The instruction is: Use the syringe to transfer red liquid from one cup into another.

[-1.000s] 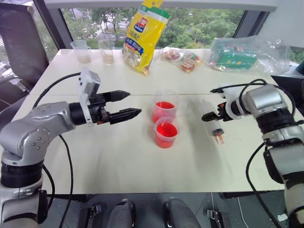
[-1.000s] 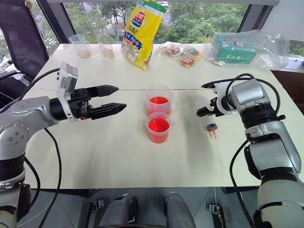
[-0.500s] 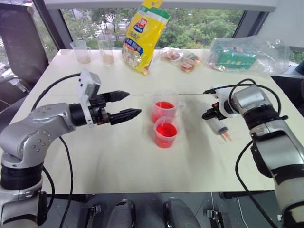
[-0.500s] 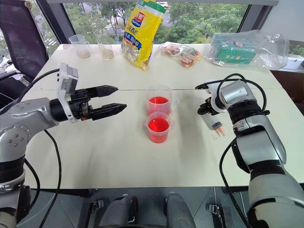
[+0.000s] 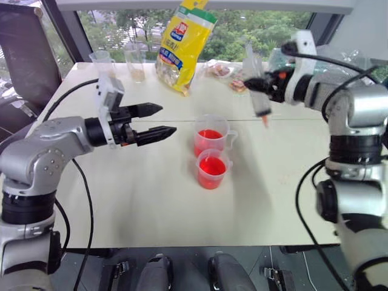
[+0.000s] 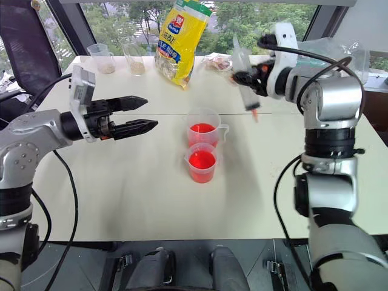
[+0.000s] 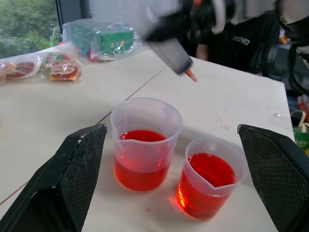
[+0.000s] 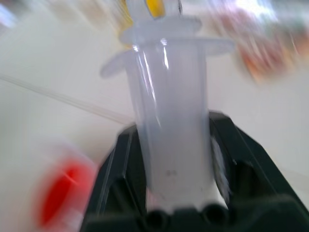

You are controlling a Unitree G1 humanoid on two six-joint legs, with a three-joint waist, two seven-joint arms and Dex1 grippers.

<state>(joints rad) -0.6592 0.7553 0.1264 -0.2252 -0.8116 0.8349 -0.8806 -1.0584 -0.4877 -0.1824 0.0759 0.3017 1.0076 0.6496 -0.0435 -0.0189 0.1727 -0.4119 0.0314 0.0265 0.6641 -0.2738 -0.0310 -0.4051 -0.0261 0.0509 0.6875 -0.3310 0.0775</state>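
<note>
My right gripper (image 5: 271, 82) is shut on the syringe (image 5: 258, 92), a clear barrel hanging high above the table with its small orange tip (image 5: 264, 121) pointing down. It hangs behind and to the right of the cups. The taller cup with a handle (image 5: 210, 134) and the shorter cup (image 5: 212, 168) stand mid-table, both holding red liquid (image 7: 207, 170). In the right wrist view the barrel (image 8: 174, 135) sits between black fingers (image 8: 120, 169). My left gripper (image 5: 165, 119) is open, level, left of the cups, nothing between its fingers (image 7: 72, 174).
A yellow snack bag (image 5: 185, 45), small food packets (image 5: 227, 73) and a clear bag with a green box (image 5: 309, 66) lie along the table's far side. Two clear cups with beige contents (image 5: 106, 63) stand at the far left. A dark chair (image 5: 24, 48) is beyond the left edge.
My right gripper has closed on the syringe and lifted it off the table, up and leftward toward the cups. The left gripper has stayed about where it was.
</note>
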